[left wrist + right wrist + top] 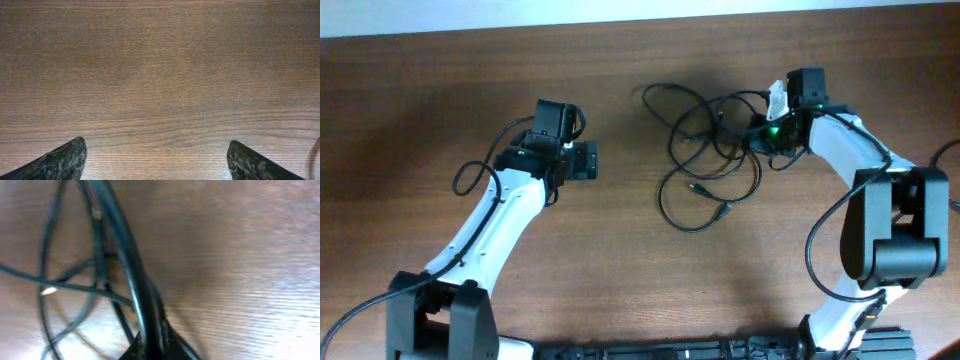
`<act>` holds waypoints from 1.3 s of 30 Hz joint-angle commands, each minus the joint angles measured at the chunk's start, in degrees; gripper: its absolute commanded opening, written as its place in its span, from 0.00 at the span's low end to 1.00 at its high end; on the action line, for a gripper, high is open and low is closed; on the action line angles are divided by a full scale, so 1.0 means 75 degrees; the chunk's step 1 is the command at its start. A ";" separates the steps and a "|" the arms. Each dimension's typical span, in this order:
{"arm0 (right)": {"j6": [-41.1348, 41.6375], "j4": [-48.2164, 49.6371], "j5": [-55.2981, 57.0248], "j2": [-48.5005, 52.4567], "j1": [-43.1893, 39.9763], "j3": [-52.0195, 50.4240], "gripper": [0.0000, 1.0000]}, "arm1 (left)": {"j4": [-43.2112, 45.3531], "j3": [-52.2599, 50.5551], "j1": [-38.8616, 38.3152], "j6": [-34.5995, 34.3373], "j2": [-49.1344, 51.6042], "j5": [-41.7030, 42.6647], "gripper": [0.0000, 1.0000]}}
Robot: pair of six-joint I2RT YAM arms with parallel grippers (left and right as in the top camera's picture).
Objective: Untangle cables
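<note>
The cables (705,150) are thin black cords lying in a tangle of loops on the wooden table, right of centre, with small plugs at the lower ends. My right gripper (767,128) is at the tangle's right edge and is shut on a cable strand. In the right wrist view the strand (122,250) runs up from my shut jaws (150,347), with more loops at the left. My left gripper (588,160) hovers well left of the tangle. It is open and empty, with only bare wood between its fingers (155,160).
The wooden table (620,260) fills the scene, with a pale wall strip at the back edge. The arms' own thicker wires loop beside the left arm (470,175) and at the far right (945,155). The arm bases stand at the front.
</note>
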 commanded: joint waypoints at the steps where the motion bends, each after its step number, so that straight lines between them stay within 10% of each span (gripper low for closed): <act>1: 0.0023 -0.0731 -0.1075 -0.0589 0.0055 0.0970 0.04 | -0.0009 0.0041 -0.0009 -0.0128 -0.0154 0.0085 0.90; 13: -0.0259 -0.2259 -0.2404 -0.2197 0.0603 0.4759 0.04 | -0.0003 0.0041 -0.0009 -0.0131 -0.0154 0.0085 0.89; 21: -0.0265 -0.2801 -0.1440 -0.2853 0.1580 0.4811 0.04 | -0.0003 0.0041 -0.0009 -0.0131 -0.0154 0.0085 0.89; 27: -0.0114 -0.6018 0.2078 -0.2541 0.1961 0.4774 0.04 | -0.0003 0.0041 -0.0009 -0.0128 -0.0154 0.0085 0.90; 33: -0.0122 -0.7787 0.2011 -0.1877 0.1961 0.4430 0.04 | 0.0117 0.0041 -0.0009 -0.0131 -0.0154 0.0085 0.90; 39: -0.0662 -0.6639 0.0326 -0.1641 0.1961 0.4433 0.04 | 0.0131 0.0041 -0.0009 -0.0131 -0.0154 0.0087 0.90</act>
